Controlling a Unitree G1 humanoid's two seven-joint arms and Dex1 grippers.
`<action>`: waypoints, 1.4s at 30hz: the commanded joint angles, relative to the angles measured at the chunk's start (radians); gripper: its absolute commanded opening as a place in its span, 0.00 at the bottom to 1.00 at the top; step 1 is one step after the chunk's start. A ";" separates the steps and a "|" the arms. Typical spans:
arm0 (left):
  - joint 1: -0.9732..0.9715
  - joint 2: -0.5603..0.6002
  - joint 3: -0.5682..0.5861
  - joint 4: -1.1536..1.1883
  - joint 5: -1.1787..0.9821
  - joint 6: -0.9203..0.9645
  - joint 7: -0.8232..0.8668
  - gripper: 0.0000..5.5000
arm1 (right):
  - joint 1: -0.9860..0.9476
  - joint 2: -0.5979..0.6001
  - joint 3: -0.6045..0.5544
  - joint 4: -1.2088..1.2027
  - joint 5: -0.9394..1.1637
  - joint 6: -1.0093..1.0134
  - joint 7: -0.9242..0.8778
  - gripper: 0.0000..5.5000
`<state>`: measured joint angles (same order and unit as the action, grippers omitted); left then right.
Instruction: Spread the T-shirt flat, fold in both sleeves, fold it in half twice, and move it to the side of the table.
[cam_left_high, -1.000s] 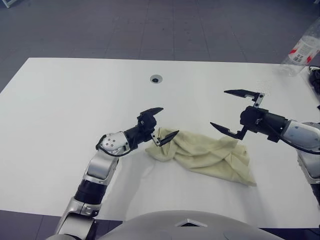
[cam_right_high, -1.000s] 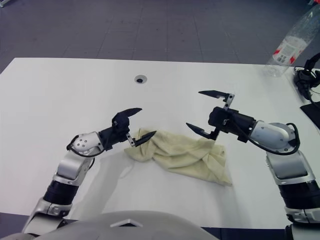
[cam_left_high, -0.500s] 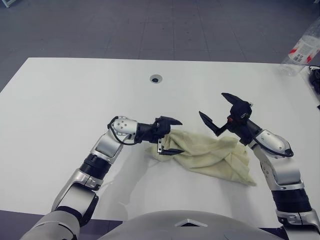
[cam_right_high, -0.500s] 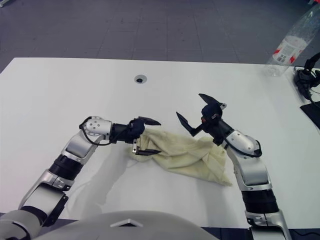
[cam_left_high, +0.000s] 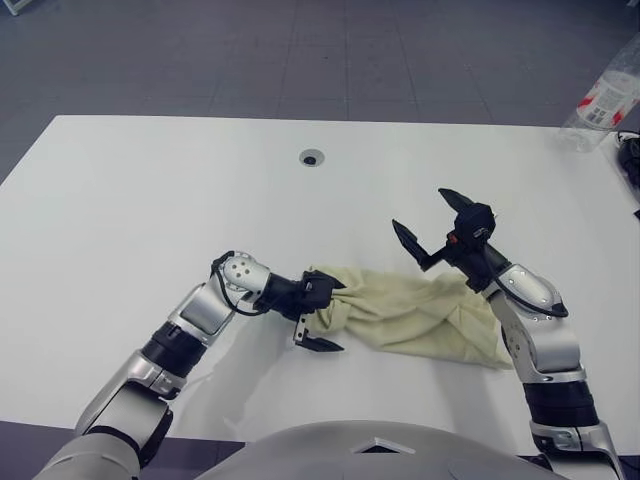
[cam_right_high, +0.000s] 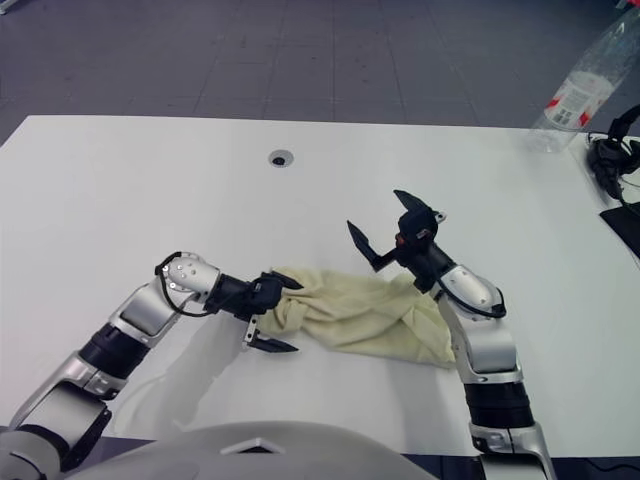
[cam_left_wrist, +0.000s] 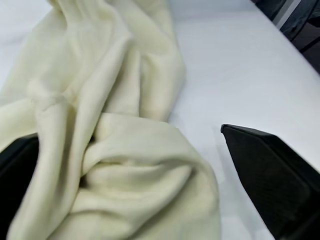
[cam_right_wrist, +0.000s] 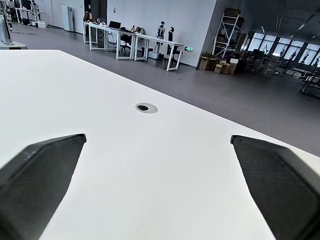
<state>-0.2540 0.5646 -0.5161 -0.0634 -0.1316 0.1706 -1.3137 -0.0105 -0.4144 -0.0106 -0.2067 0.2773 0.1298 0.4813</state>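
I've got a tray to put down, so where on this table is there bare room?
The far-left stretch of the table, from its left edge to the hole, is bare; so is the far strip between hole and bottle. Crowded: the front middle, where the shirt lies with both arms' open jaws at its ends.

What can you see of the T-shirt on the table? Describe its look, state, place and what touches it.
The T-shirt is pale yellow, soft-looking cloth. It lies crumpled in a long, wrinkled heap on the near part of the white table, not spread flat. No sleeve or collar can be made out. Its left end is bunched between the open fingers of the left gripper, with cloth against one finger. The right gripper is open above its right part, not gripping it.
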 joint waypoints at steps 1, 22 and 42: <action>0.084 0.080 0.015 -0.092 -0.013 -0.003 -0.016 0.98 | -0.003 0.010 -0.011 -0.011 0.002 0.011 -0.002 0.98; 0.083 0.051 0.135 -0.237 -0.141 0.047 0.108 0.98 | -0.005 0.031 -0.009 -0.013 -0.022 0.021 -0.010 0.98; 0.052 0.032 0.060 -0.177 -0.094 0.191 0.134 0.76 | 0.007 0.041 0.024 -0.035 -0.037 0.033 -0.012 0.98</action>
<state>-0.2046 0.5744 -0.4611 -0.2135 -0.2090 0.3423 -1.1637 -0.0090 -0.3768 0.0102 -0.2295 0.2496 0.1527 0.4705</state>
